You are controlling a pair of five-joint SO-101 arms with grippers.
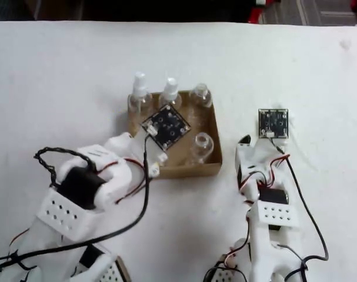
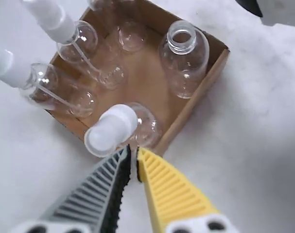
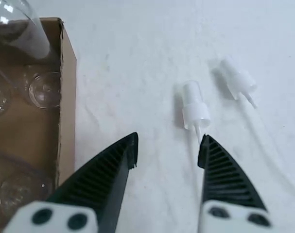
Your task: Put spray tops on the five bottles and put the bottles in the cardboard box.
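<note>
1. The bottles are small, clear and round-bodied, and all five stand in the cardboard box (image 2: pixel 205 82).
2. Three are capped bottles with white spray tops and thin dip tubes inside. One capped bottle (image 2: pixel 143 127) stands by the box wall, and the other two (image 2: pixel 84 39) (image 2: pixel 40 82) stand side by side along another wall.
3. Two are open bottles (image 1: pixel 200 95) (image 1: pixel 202 145) with bare necks.
4. Two loose spray tops (image 3: pixel 195 109) (image 3: pixel 237 82) lie on the bench beside the box. They are apart from each other, each with its tube trailing.
5. The bench (image 1: pixel 60 70) is covered in white cloth, and a dark strip of room runs behind its far edge.
6. The left gripper (image 2: pixel 133 151) is clenched with nothing between its grey and yellow fingers. Its tips are just beside the white top of the nearest capped bottle.
7. The right gripper (image 3: pixel 167 145) is released, its black fingers spread over the bare bench beside the box. The nearer loose top lies just past one fingertip.
</note>
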